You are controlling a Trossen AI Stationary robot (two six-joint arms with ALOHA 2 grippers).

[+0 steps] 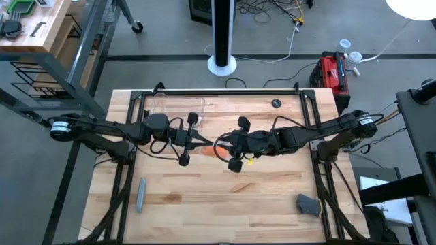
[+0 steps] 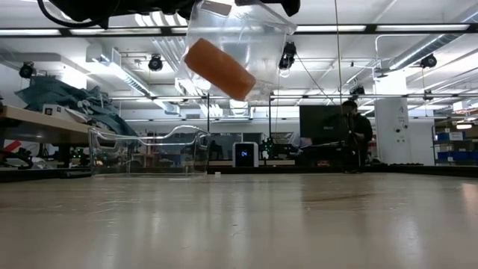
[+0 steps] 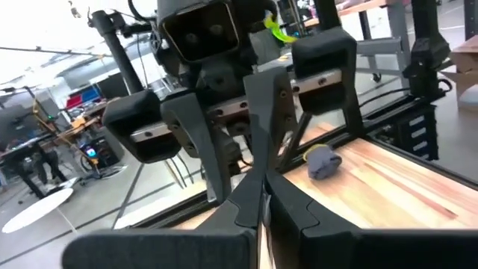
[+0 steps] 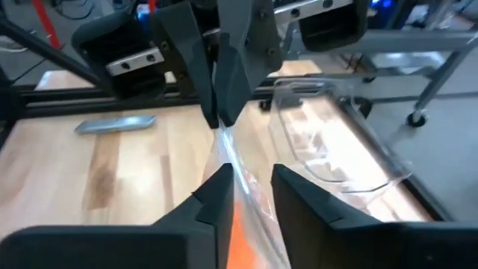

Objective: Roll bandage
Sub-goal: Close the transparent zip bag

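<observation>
left gripper, with right (image 1: pixel 228 144) one still open, is clenching clear plastic wrap (image 2: pixel 246 45) mid-air above table (image 1: pixel 225 197); bandage (image 2: pixel 219 69) is hanging inside; uneven pulling risks dropping roll.

The bright orange soft fabric bandage (image 2: pixel 220 69) is a short, stubby roll, tilted with one end lower. It is suspended above the table centre, enclosed in clear crinkled plastic wrap (image 2: pixel 246 45), not touching the tabletop.

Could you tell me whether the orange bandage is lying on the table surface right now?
No, in the low view the bandage hangs well above the table, wrapped in clear plastic held up from above.
</observation>
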